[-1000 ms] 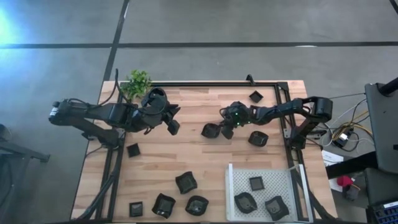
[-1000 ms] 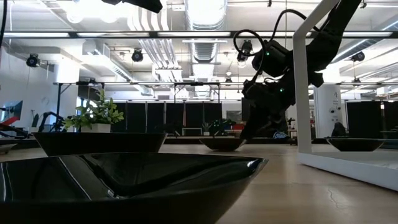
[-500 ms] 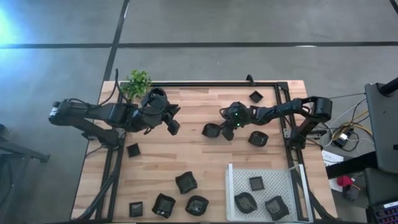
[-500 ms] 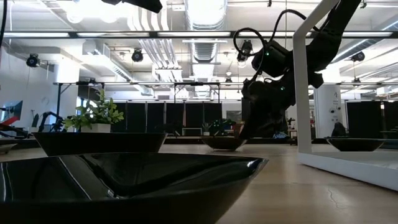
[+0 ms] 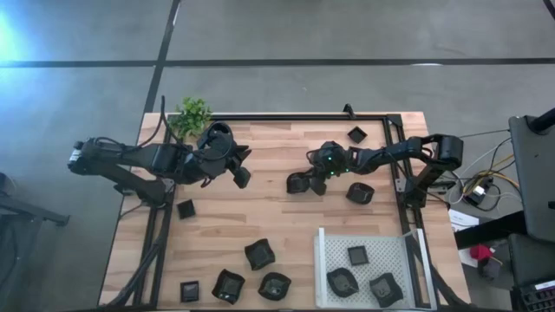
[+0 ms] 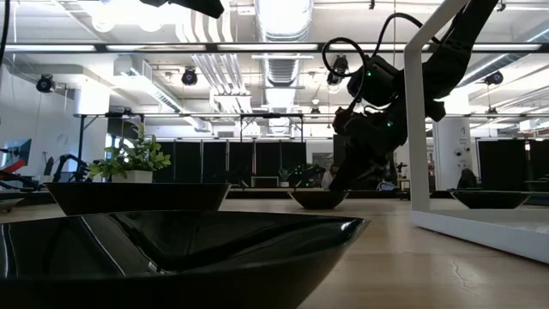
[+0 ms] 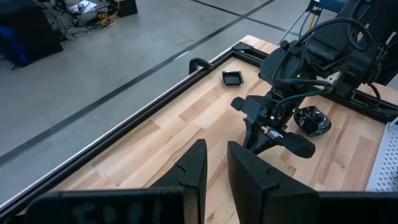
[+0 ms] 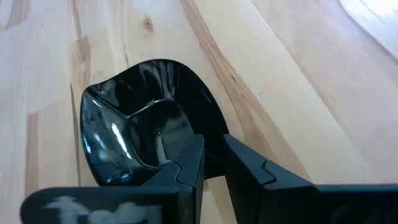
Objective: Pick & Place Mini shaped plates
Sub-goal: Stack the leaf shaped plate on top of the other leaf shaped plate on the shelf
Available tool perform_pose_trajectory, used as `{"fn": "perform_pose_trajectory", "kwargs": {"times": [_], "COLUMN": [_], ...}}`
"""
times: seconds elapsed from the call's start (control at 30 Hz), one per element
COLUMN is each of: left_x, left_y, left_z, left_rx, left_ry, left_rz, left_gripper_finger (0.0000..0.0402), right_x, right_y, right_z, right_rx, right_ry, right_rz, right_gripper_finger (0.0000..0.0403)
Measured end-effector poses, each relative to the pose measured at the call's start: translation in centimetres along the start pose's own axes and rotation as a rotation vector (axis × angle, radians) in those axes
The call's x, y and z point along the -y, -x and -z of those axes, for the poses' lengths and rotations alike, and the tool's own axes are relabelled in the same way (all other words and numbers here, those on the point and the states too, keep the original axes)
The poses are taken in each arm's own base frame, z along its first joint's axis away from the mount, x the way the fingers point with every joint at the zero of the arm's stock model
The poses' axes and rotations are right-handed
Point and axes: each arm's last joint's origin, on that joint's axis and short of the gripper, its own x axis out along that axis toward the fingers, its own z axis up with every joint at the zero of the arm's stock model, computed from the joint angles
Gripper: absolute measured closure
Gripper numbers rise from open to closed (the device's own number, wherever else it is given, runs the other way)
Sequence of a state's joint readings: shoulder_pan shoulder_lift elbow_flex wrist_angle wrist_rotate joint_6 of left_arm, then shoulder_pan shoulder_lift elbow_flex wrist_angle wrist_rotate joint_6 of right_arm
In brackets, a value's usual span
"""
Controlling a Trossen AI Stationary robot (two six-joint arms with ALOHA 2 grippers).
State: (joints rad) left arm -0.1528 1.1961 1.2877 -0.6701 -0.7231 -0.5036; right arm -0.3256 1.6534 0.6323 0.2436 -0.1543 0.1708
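Observation:
My right gripper (image 5: 314, 184) is low at the table's middle, slightly open at the rim of a black wavy-edged mini plate (image 5: 299, 183), which also shows in the right wrist view (image 8: 137, 137) and the low view (image 6: 319, 199). My left gripper (image 5: 241, 176) waits above the table's far left part, empty, with a narrow gap between its fingers (image 7: 214, 165). Other black mini plates rest on the wood: one at the far right (image 5: 356, 134), one right of my right gripper (image 5: 360, 193), one at the left (image 5: 186, 209), several along the near edge (image 5: 259, 254). My right gripper straddles the plate's raised rim (image 8: 210, 155) on the side toward the table's right, one finger (image 8: 186, 163) over the hollow and one (image 8: 255, 177) outside. The fingers slant down from the right. In the low view the plate sits level at table height; whether it touches, I cannot tell.
A white perforated tray (image 5: 373, 243) at the near right holds three black plates (image 5: 357, 256). A small green plant (image 5: 192, 115) stands at the far left corner. A black frame rail (image 5: 303, 117) runs along the far edge. Bare wood lies at the middle.
My right gripper has drawn the wavy plate a short way toward the table's right edge, keeping it level at table height.

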Motion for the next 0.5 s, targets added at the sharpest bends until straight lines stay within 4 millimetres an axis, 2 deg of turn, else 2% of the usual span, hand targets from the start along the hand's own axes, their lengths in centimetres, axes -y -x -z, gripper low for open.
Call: {"fn": "perform_pose_trajectory", "kwargs": {"times": [0.5], "left_x": [0.00], "left_y": [0.00], "left_z": [0.00], "left_rx": [0.000], "left_ry": [0.001], "left_rz": [0.000], "left_gripper_finger": [0.0344], "right_x": [0.18], "right_y": [0.10], "right_z": [-0.22], "right_rx": [0.020], "right_ry": [0.164], "right_rz": [0.044], "right_gripper_finger": [0.0346]}}
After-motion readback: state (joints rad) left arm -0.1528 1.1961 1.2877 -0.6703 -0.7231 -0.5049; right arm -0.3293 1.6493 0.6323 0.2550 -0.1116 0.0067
